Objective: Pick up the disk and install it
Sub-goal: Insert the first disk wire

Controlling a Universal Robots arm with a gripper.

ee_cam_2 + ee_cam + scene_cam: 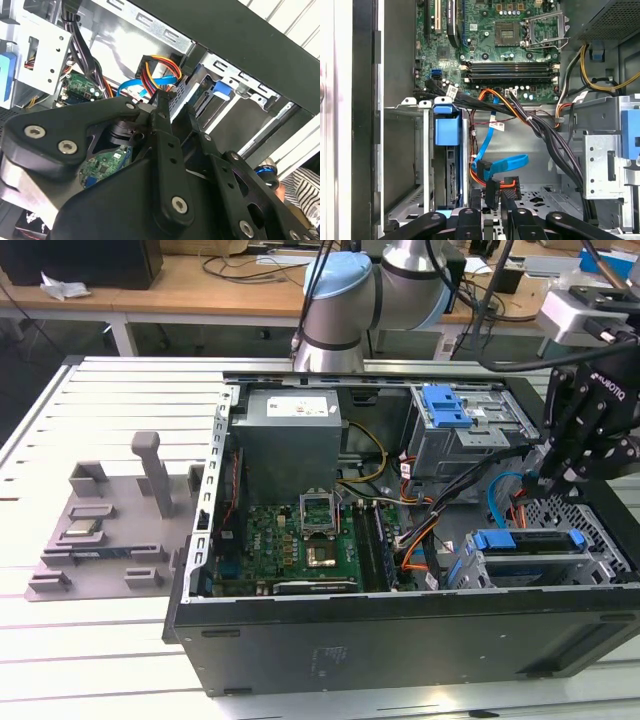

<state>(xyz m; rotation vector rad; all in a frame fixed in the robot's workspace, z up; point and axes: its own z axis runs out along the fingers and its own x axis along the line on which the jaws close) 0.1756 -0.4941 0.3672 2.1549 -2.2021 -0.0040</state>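
Observation:
The disk (525,544), silver in its bright blue carrier bracket, sits in the metal drive cage (600,570) at the open computer case's corner nearest the exterior view's right. In the first wrist view its blue bracket (446,129) stands edge-on between the cage's rails. My gripper (548,480) hovers just above and behind that cage, apart from the disk. Its fingers stand open by a narrow gap with nothing between them (492,194), and a black cable plug (492,186) lies beyond the tips. In the second wrist view the gripper (176,104) points toward the cage and the bracket (223,91).
Blue data cable (506,162) and orange-black power wires (502,100) cross the case floor beside the cage. A wide blue latch on a grey cage (446,406) sits farther back. The motherboard (300,540) fills the middle. A grey parts fixture (100,530) lies outside at the exterior view's left.

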